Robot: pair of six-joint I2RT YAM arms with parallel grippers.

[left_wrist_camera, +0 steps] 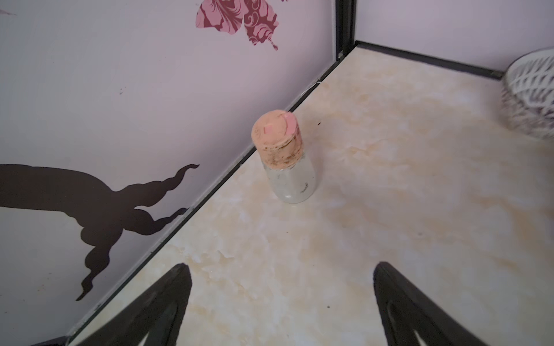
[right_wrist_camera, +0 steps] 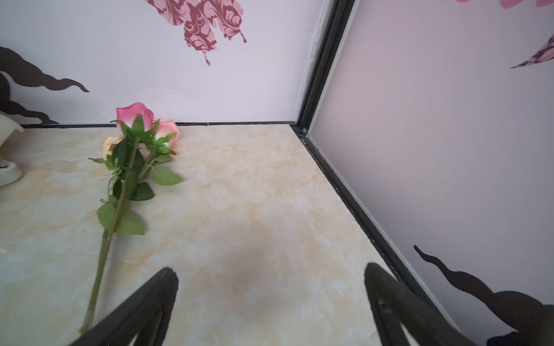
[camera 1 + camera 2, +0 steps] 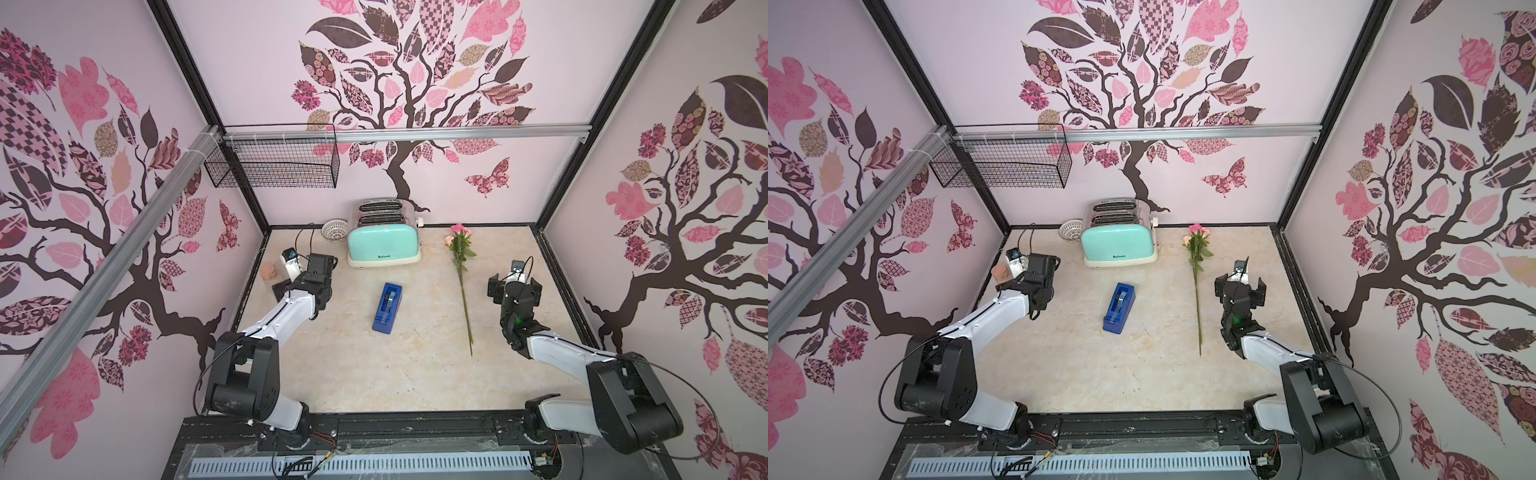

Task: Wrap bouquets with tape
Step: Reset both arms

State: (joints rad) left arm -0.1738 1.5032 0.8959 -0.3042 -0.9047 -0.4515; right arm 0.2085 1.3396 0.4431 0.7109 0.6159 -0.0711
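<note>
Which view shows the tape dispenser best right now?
Both top views: the blue tape dispenser sits whole and unblocked in mid-scene. Neither wrist view shows it; the left wrist view faces a corked jar, the right wrist view the bouquet.

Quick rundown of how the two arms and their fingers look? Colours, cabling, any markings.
Both match: left arm and right arm have white shells between chunky black joints. A thin black cable loops off each shoulder. The right arm shows a small green light near its wrist. The fingers are black, tapering to narrow tips, with slot cut-outs. No readable markings.
</note>
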